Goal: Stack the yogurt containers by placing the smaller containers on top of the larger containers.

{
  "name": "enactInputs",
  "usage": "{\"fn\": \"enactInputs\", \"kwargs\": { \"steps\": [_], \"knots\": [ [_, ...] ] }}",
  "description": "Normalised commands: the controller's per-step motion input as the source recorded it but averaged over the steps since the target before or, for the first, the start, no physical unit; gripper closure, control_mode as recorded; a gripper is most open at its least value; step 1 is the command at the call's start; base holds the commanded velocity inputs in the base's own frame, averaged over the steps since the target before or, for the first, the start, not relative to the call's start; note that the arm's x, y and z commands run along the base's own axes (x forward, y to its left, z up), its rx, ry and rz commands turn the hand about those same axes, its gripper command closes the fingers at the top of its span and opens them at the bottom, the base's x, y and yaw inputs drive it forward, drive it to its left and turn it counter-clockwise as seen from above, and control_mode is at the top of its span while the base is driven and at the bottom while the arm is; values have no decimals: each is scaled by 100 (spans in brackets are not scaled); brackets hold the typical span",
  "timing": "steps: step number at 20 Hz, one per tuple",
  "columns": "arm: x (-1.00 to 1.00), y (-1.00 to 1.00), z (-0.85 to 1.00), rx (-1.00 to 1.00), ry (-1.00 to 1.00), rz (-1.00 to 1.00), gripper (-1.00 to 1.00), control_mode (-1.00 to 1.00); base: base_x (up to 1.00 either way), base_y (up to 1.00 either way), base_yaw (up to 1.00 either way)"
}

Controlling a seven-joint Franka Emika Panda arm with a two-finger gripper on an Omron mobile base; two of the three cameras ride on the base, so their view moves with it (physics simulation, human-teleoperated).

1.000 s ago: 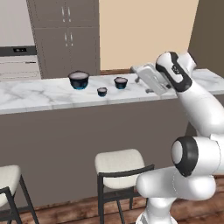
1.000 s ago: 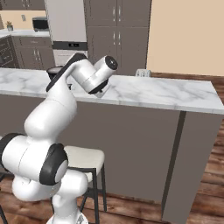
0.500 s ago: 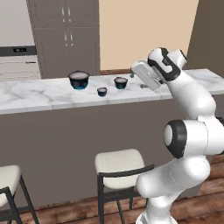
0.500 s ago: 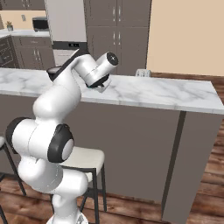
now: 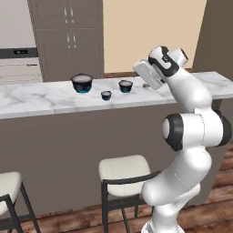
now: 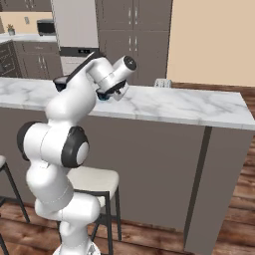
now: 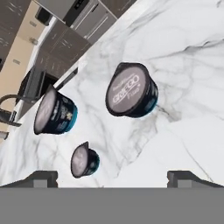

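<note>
Since the earlier frame the arm has swung its wrist toward the cups, gripper point(image 7: 112, 175) wide open and empty above the marble counter point(image 5: 41, 98), where the large cup point(image 5: 82, 83), medium cup point(image 5: 125, 86) and small cup point(image 5: 106, 95) stand apart, unstacked.

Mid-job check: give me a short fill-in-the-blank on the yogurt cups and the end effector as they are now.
1. The number of yogurt cups on the marble counter is ____.
2. The largest cup, medium cup and smallest cup all stand ____ from each other.
3. The end effector has its jaws ____, holding nothing.

Missing words: three; apart; open
</note>
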Motion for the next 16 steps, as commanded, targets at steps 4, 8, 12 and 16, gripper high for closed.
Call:
{"fn": "enactInputs", "kwargs": {
  "steps": [4,8,12,16],
  "knots": [
    [39,0,-3,0,3,0,-100,-100,0,0,0],
    [31,0,-11,0,5,0,-100,-100,0,0,0],
    [10,0,-20,0,5,0,-100,-100,0,0,0],
    [1,1,-23,-1,4,0,-100,-100,0,0,0]
  ]
}}
